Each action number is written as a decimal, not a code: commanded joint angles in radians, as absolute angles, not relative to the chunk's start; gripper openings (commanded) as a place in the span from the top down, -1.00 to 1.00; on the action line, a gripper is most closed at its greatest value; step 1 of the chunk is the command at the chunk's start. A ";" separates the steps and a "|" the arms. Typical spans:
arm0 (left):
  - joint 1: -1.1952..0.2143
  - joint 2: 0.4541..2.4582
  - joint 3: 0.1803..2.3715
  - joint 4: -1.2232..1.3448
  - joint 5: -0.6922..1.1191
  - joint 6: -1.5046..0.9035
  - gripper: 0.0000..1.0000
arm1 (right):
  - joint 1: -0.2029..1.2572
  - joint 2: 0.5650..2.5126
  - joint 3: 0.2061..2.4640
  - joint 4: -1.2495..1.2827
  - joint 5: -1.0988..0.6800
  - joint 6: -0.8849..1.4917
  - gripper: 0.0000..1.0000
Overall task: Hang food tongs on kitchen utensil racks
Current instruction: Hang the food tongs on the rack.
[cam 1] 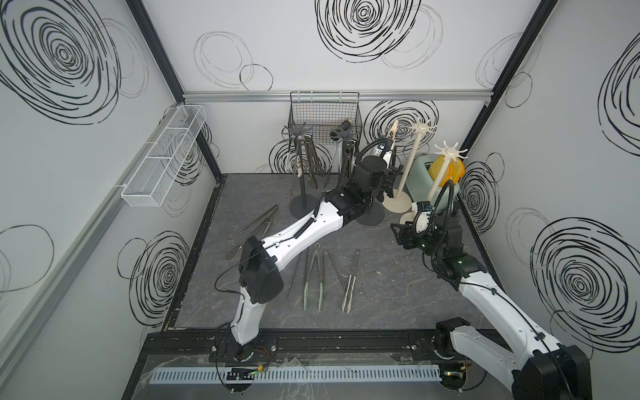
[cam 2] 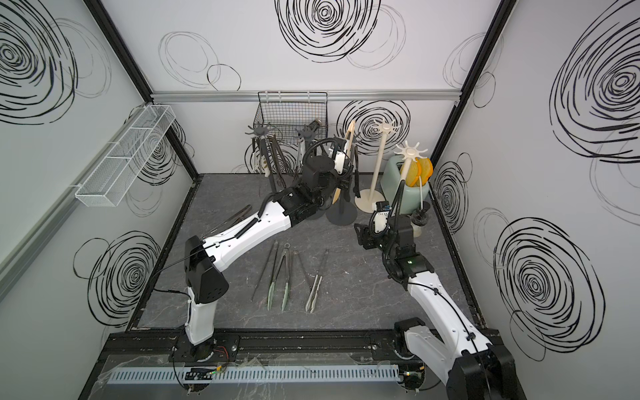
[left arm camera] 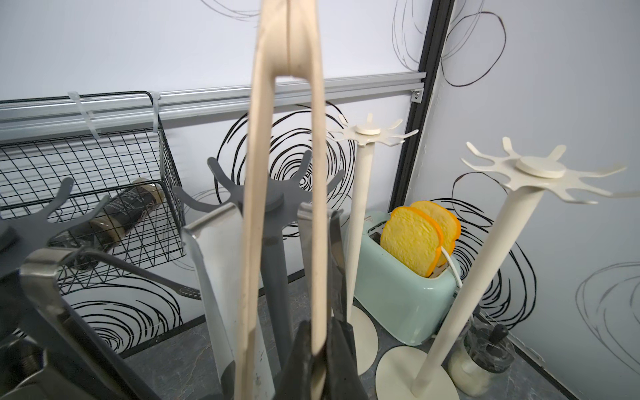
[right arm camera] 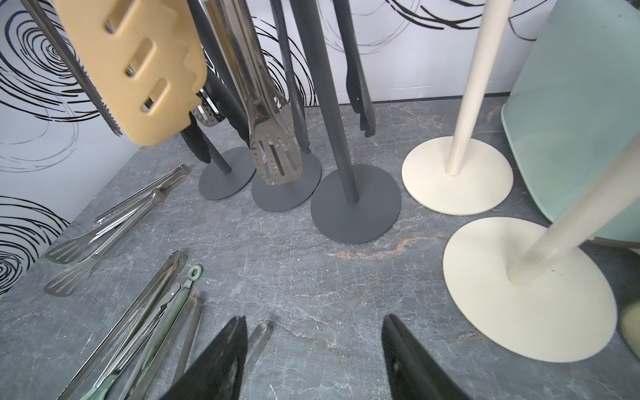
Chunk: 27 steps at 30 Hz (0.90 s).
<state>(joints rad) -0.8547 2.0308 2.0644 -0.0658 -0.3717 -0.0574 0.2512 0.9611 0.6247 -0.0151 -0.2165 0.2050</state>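
- Six or so food tongs lie loose on the grey table, not yet hung; nearest the onlooker is a fan of four, among them a green-tipped pair and a steel pair with pale tips; two more steel pairs with slotted ends lie to the left, partly under the left arm in both top views.
- The right gripper hovers well above bare table beyond the fan, near the round base of the nearer cream rack; its jaws stand wide apart with nothing between them.
- Further back, the left gripper is clamped on cream tongs, holding them upright with the joined end on top; in the left wrist view that end rises above the hook star of a dark grey rack and stands in front of it; whether it touches a hook I cannot tell.
- At the back, three dark grey racks stand in a row; the leftmost rack and its neighbour each carry several hanging tongs; the third, the one by the cream tongs, carries at least two.
- To the right, the farther cream rack and the nearer one show bare hooks; a mint toaster sits behind them.
- Judgement: roughly half done; one pair is in hand for hanging, about six wait on the table, and the cream racks offer free hooks.
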 commanded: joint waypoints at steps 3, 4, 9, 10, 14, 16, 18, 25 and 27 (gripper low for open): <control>-0.853 2.069 2.137 -0.072 -0.428 -0.031 1.00 | 0.242 0.959 0.610 0.000 -0.231 0.198 -0.29; -0.853 2.072 2.139 -0.073 -0.432 -0.031 1.00 | 0.240 0.959 0.611 0.000 -0.233 0.197 -0.29; -0.851 2.080 2.143 -0.077 -0.449 -0.028 1.00 | 0.237 0.961 0.608 0.005 -0.238 0.198 -0.29; -0.850 2.080 2.142 -0.078 -0.447 -0.028 1.00 | 0.236 0.960 0.607 0.005 -0.239 0.199 -0.29; -0.847 2.080 2.132 -0.084 -0.445 -0.038 1.00 | 0.235 0.962 0.606 0.007 -0.244 0.200 -0.29; -0.848 2.080 2.120 -0.084 -0.441 -0.040 1.00 | 0.233 0.962 0.604 0.009 -0.244 0.201 -0.29; -0.848 2.080 2.105 -0.084 -0.438 -0.049 1.00 | 0.233 0.963 0.603 0.010 -0.245 0.202 -0.29; -0.847 2.071 2.050 -0.081 -0.440 -0.068 1.00 | 0.230 0.969 0.603 0.015 -0.256 0.203 -0.29; -0.848 2.067 2.032 -0.079 -0.441 -0.075 1.00 | 0.229 0.969 0.601 0.017 -0.257 0.204 -0.29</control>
<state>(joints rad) -0.8509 2.0808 2.0567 -0.1173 -0.4339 -0.0601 0.2333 0.9649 0.6121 -0.0132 -0.2447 0.2054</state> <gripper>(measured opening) 0.097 0.647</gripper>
